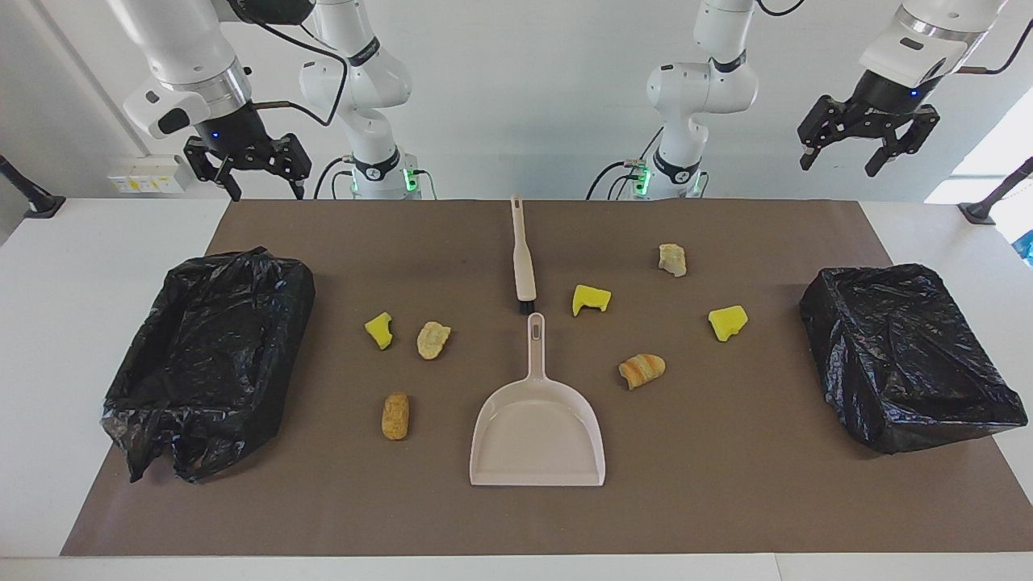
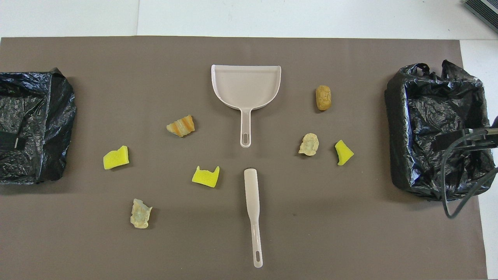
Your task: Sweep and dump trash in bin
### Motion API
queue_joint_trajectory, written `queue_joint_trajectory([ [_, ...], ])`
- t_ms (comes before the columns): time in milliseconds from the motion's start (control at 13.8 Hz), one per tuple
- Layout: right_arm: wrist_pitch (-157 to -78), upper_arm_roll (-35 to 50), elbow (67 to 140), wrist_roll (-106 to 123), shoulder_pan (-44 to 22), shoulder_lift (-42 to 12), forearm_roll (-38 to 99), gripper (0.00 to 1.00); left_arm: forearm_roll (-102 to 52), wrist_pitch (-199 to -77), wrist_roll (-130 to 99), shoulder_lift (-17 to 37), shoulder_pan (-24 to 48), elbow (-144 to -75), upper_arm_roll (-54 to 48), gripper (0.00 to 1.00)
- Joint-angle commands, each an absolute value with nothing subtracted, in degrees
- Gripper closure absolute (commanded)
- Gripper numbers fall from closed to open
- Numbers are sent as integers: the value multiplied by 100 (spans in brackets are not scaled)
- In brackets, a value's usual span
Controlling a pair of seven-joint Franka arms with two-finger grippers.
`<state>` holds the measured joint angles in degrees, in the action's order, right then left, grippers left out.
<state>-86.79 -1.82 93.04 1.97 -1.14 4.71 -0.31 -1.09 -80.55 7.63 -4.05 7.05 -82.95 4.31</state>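
Hanging high in the air over the bins at the two ends of the table, the left gripper (image 1: 869,150) and the right gripper (image 1: 247,173) both have their fingers spread wide and hold nothing; both arms wait. The beige dustpan (image 1: 537,440) lies mid-mat, its handle pointing toward the robots, and the brush (image 1: 522,257) lies in line with it, nearer to the robots, bristles just short of that handle. The trash (image 1: 591,299) is scattered in seven pieces on the brown mat (image 1: 726,484): three yellow sponge chunks and four tan or striped bread-like lumps, four toward the left arm's end and three toward the right arm's end of the dustpan. A black-lined bin (image 1: 904,355) stands at the left arm's end of the table, and a second lined bin (image 1: 211,355) at the right arm's end.
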Motion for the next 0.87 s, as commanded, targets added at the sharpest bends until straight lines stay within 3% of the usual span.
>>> queue_joint_trajectory([
  [0, -8807, -167, 9448, 220, -79, 589, 97, 0, -44, -8209, 756, -510, 747, -8455, 413, 0],
  [797, -8815, -167, 9448, 220, -79, 589, 97, 0, -62, -8376, 221, -404, 1001, -8525, 62, 0],
])
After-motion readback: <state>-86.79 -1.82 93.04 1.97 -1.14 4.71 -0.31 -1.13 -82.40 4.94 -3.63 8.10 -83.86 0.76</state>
